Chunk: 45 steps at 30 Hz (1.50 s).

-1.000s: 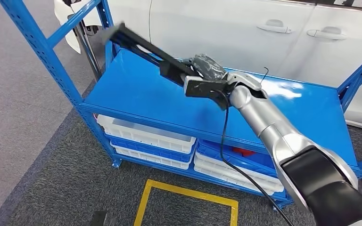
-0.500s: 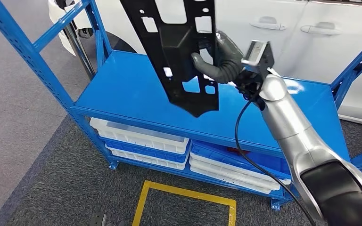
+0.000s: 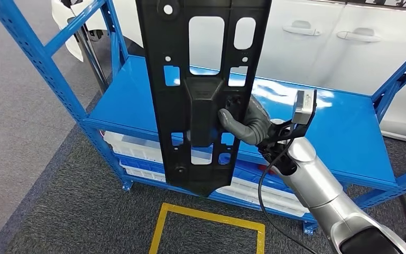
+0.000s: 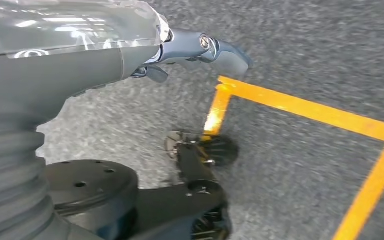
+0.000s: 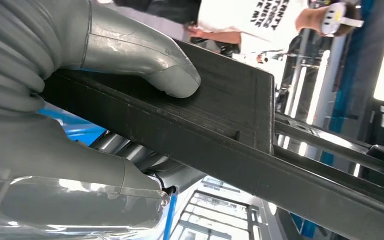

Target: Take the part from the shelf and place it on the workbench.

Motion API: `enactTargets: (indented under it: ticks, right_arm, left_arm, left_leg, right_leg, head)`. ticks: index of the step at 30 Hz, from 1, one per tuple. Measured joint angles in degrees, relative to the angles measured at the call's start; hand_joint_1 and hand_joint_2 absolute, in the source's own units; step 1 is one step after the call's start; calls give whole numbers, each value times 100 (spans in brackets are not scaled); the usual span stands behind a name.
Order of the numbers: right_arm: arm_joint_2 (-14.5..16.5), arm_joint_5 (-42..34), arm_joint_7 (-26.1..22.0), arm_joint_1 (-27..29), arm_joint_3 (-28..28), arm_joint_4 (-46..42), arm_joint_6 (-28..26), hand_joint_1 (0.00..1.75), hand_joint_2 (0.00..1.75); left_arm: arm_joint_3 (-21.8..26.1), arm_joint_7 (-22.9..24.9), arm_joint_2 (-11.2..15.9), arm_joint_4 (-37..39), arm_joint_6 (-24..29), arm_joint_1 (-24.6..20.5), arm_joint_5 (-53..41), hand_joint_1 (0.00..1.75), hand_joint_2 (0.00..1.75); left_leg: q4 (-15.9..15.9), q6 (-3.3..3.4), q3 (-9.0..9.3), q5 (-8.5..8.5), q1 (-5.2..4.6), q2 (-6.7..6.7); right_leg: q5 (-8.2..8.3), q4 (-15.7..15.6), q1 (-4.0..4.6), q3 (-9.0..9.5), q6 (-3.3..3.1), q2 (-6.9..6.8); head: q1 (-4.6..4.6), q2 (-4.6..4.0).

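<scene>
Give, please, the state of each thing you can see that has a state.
Black part: lifted off the shelf, held upright in the air.
Right robot hand: grips the part at its raised middle block.
Left robot hand: holds nothing, hangs over the floor.
Blue shelf: top board bare.
White trays: stacked on the lower level.
Car doors: closed.

The part [image 3: 203, 95] hangs upright in front of the shelf [image 3: 137, 106], held on its right by the right hand [image 3: 246, 123]. Stacked trays [image 3: 137, 148] sit under the shelf top; a car [image 3: 322, 37] stands behind; floor tape [image 3: 206, 222] lies near.
</scene>
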Motion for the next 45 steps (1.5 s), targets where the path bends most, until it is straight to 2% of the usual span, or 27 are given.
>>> enactTargets:
  ticks: [2,6,8,10,12,13,14,17,18,21,23,25,26,27,28,29,31,33,34,36,37,39,41,42,43,44,45]
  right_arm:
    - [1,-67,1,13,25,-17,-24,169,175]
    - [-14,-153,43,28,91,24,-198,169,175]
    - [-34,-166,61,11,108,67,-316,169,175]
    - [-41,-164,63,-11,116,121,-433,169,175]
    - [-42,-129,61,-17,119,184,-532,169,175]
    - [-42,-108,56,-16,119,210,-571,169,175]
    - [-42,-85,47,-15,117,229,-603,169,175]
    - [-43,-13,2,-15,87,246,-669,169,175]
    - [-44,4,-9,-14,73,246,-683,169,175]
    - [-46,24,-20,-3,37,251,-698,169,175]
    - [-40,32,-21,5,8,260,-699,169,175]
    - [-30,38,-21,16,-13,272,-699,169,175]
    - [-27,41,-22,26,-19,282,-699,169,175]
    - [-26,45,-22,40,-22,295,-701,169,175]
    - [-26,51,-22,53,-25,308,-703,169,175]
    - [-26,58,-22,63,-28,318,-708,169,175]
    - [-26,75,-24,67,-52,321,-734,169,175]
    - [-26,90,-32,71,-91,309,-771,169,175]
    - [-26,93,-36,69,-106,305,-785,169,175]
    - [-26,96,-43,68,-124,304,-794,169,175]
    - [-28,97,-43,64,-127,305,-796,169,175]
    - [-34,99,-43,67,-131,302,-796,169,175]
    - [-38,99,-43,71,-133,296,-796,169,175]
    - [-39,99,-42,75,-133,295,-797,169,175]
    - [-39,100,-42,78,-133,295,-798,169,175]
    - [-39,102,-42,81,-133,294,-800,169,175]
    - [-39,105,-42,83,-134,293,-803,169,175]
  left_arm:
    - [12,144,0,1,-5,3,29,0,175]
    - [55,429,3,2,-23,45,78,0,175]
    - [63,491,4,2,-26,69,75,0,175]
    - [66,559,4,2,-8,96,53,0,175]
    - [68,640,5,2,25,129,22,0,175]
    - [68,679,6,2,36,147,6,0,175]
    - [68,718,7,2,40,162,-5,0,175]
    - [68,803,6,2,30,184,-25,0,175]
    - [68,823,6,2,26,192,-27,0,175]
    - [68,866,8,4,20,222,-30,0,175]
    - [68,881,10,8,16,220,-31,0,175]
    - [68,885,13,9,7,216,-32,0,175]
    - [68,885,13,9,-1,217,-32,0,175]
    - [68,883,13,9,-13,219,-32,0,175]
    - [68,880,12,9,-26,221,-34,0,175]
    - [68,876,11,10,-38,221,-40,0,175]
    - [68,866,9,11,-63,221,-61,0,175]
    - [68,853,6,11,-80,222,-78,0,175]
    - [68,848,5,11,-84,223,-80,0,175]
    - [68,841,4,11,-94,227,-84,0,175]
    - [68,841,4,11,-99,227,-84,0,175]
    - [68,843,4,12,-108,231,-84,0,175]
    - [68,844,4,13,-113,232,-84,0,175]
    - [68,844,4,13,-114,231,-84,0,175]
    - [68,844,4,13,-115,230,-84,0,175]
    - [68,846,4,13,-117,229,-83,0,175]
    - [68,851,4,13,-121,227,-83,0,175]
  left_leg:
    - [19,-46,-1,-8,-25,18]
    - [46,-160,-20,-16,-40,52]
    - [340,-220,-129,-282,-30,45]
    - [1021,-265,-364,-732,-5,41]
    - [1546,-286,-502,-979,11,42]
    - [1526,-288,-436,-958,14,42]
    - [1285,-282,-259,-851,16,40]
    - [204,-217,401,-510,6,10]
    - [41,-184,479,-465,-5,1]
    - [-23,-69,429,-344,-37,16]
    - [-66,11,351,-211,-30,43]
    - [-75,60,227,-95,-34,59]
    - [-71,72,156,-45,-39,62]
    - [-63,72,82,6,-44,64]
    - [-52,69,5,56,-47,65]
    - [-39,61,-73,105,-48,65]
    - [-10,30,-205,195,-53,64]
    - [0,-18,-264,282,-60,65]
    - [-7,-49,-274,327,-59,67]
    - [-35,-118,-283,395,-50,68]
    - [-4,-152,-316,341,-45,64]
    - [343,-215,-447,-81,-31,55]
    - [1064,-265,-622,-640,-8,52]
    - [1397,-283,-665,-773,3,53]
    - [1599,-295,-645,-764,9,53]
    - [1618,-299,-541,-645,15,52]
    - [1445,-295,-344,-486,19,51]
  right_leg:
    - [203,-617,32,308,-49,-40]
    - [280,-781,46,346,-163,-15]
    - [341,-826,23,329,-237,-22]
    - [387,-831,31,287,-275,-26]
    - [434,-821,42,221,-278,-21]
    - [461,-811,44,180,-269,-15]
    - [487,-799,44,140,-256,-6]
    - [571,-769,56,54,-183,16]
    - [603,-768,56,41,-150,19]
    - [677,-787,25,7,-45,31]
    - [402,-563,8,-105,4,44]
    - [-163,79,-3,-295,32,47]
    - [-381,443,-4,-369,43,47]
    - [-482,704,-3,-389,48,47]
    - [-459,791,-1,-326,47,47]
    - [-349,677,1,-165,39,47]
    - [-159,-24,13,401,1,30]
    - [-154,-662,49,838,-54,13]
    - [-178,-802,72,910,-81,11]
    - [-85,-860,79,871,-152,14]
    - [-31,-885,69,837,-196,8]
    - [109,-922,44,726,-275,-7]
    - [240,-918,56,564,-305,-5]
    - [310,-914,61,476,-303,-3]
    - [378,-908,63,384,-295,-2]
    - [445,-901,64,291,-283,0]
    - [509,-894,64,202,-268,3]
  head:
    - [1,0]
    - [0,0]
    - [0,0]
    - [0,0]
    - [0,0]
    - [0,0]
    - [0,0]
    - [0,0]
    - [1,0]
    - [1,0]
    - [1,0]
    - [1,0]
    - [1,0]
    - [1,0]
    - [1,0]
    - [0,0]
    - [1,0]
    - [0,0]
    - [0,0]
    - [2,0]
    - [2,0]
    - [1,0]
    - [0,0]
    - [0,0]
    - [0,0]
    - [0,0]
    - [0,0]
